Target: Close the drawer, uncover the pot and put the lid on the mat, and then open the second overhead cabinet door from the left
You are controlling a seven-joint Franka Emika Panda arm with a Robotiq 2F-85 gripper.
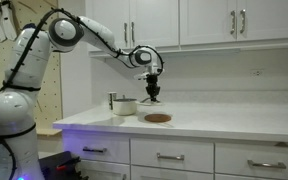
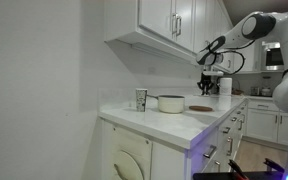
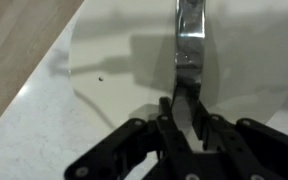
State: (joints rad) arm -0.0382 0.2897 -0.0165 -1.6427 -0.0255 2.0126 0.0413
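Lid: pale, round and flat, with a small dark spot near its rim that is likely a vent; a bright metal strap handle runs across its middle; the fingers are closed on that strap from both sides, so the lid hangs beneath them. In an exterior view it is held in the air over the mat and not touching it, while the pot stands uncovered just beside the mat. The lid is judged light and stiff, probably enamel or ceramic, so it is liable to chip if dropped or set down hard; the polished strap looks slippery, and a hold at its centre should keep the disc level. Mat: thin brown disc lying flat, roughly lid-sized, so there is little margin for placement. Bench: white, faintly speckled, smooth and hard. The drawer fronts below it all appear shut; the overhead cabinet doors are shut, white with slim vertical bar handles. The wall is plain and pale; there is a bluish glow low beside the robot base.
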